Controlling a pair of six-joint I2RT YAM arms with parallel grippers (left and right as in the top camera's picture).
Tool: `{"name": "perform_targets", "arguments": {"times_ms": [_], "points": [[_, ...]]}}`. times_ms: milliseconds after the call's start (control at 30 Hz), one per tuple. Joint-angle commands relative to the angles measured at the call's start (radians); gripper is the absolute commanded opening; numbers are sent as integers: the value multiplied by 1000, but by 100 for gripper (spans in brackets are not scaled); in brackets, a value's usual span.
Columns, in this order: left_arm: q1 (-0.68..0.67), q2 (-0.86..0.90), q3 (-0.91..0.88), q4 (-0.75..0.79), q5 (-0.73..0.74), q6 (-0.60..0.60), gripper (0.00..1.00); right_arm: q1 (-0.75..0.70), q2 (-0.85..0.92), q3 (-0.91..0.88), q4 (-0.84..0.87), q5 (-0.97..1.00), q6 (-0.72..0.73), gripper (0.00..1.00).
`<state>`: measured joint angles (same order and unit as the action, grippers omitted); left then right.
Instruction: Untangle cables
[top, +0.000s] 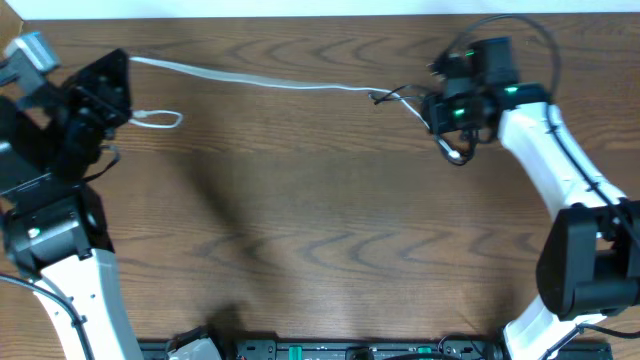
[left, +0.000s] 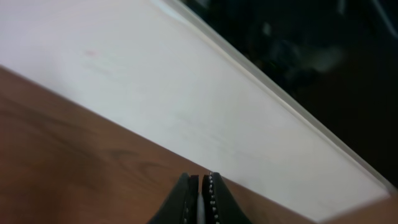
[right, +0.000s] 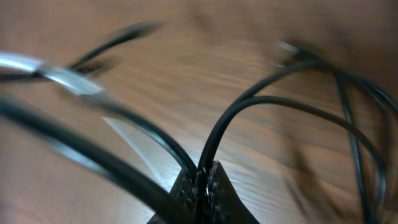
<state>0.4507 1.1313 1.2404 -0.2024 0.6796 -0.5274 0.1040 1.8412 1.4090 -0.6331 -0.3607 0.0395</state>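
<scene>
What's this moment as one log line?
left gripper: shut on white cable | right gripper: shut on black cable | cables crossed near right gripper

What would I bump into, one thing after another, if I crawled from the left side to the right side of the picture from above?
left gripper → white cable → black cable → right gripper

cables held above table, near far edge
</scene>
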Motion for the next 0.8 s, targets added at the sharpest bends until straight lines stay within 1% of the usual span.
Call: {"name": "perform_targets", "arguments": {"times_ms": [0, 67, 167, 233, 333, 367, 400, 467, 500, 533, 567, 600, 633, 667, 700, 733, 767], "points": [[84, -2, 17, -22, -15, -8, 7, -113, 24, 2, -3, -21, 166, 1], [127, 2, 17, -33, -15, -8, 7, -162, 38, 2, 5, -49, 200, 1], [190, 14, 17, -43, -14, -9, 7, -227, 63, 2, 14, -123, 211, 1], [204, 21, 17, -48, -14, -9, 7, -247, 74, 2, 13, -138, 218, 1], [208, 39, 17, -50, -15, -5, 8, -290, 97, 2, 9, -90, 280, 1], [208, 47, 17, -51, -14, -5, 7, -302, 103, 2, 9, -109, 282, 1], [208, 52, 17, -52, -11, -5, 7, -304, 104, 2, 10, -132, 271, 1], [190, 61, 17, -57, -7, -5, 7, -293, 105, 2, 11, -204, 202, 1], [179, 63, 17, -59, -6, -5, 7, -286, 105, 2, 13, -224, 180, 3], [159, 64, 17, -62, -6, -4, 7, -270, 105, 2, 13, -265, 130, 10], [142, 64, 17, -63, -6, -4, 7, -259, 105, 2, 13, -288, 101, 21], [119, 64, 17, -62, -1, -3, 7, -240, 105, 2, 11, -316, 58, 44], [91, 64, 17, -61, 31, -1, 7, -220, 104, 2, 13, -337, 28, 63], [62, 64, 17, -58, 64, -1, 7, -196, 104, 2, 17, -359, -8, 70], [18, 64, 17, -60, 103, -1, 8, -166, 101, 6, 17, -384, -48, 88], [-18, 64, 17, -65, 122, -1, 7, -146, 97, 14, 11, -385, -48, 99], [-45, 64, 17, -66, 130, -2, 7, -135, 90, 23, -4, -394, -49, 99]]}}
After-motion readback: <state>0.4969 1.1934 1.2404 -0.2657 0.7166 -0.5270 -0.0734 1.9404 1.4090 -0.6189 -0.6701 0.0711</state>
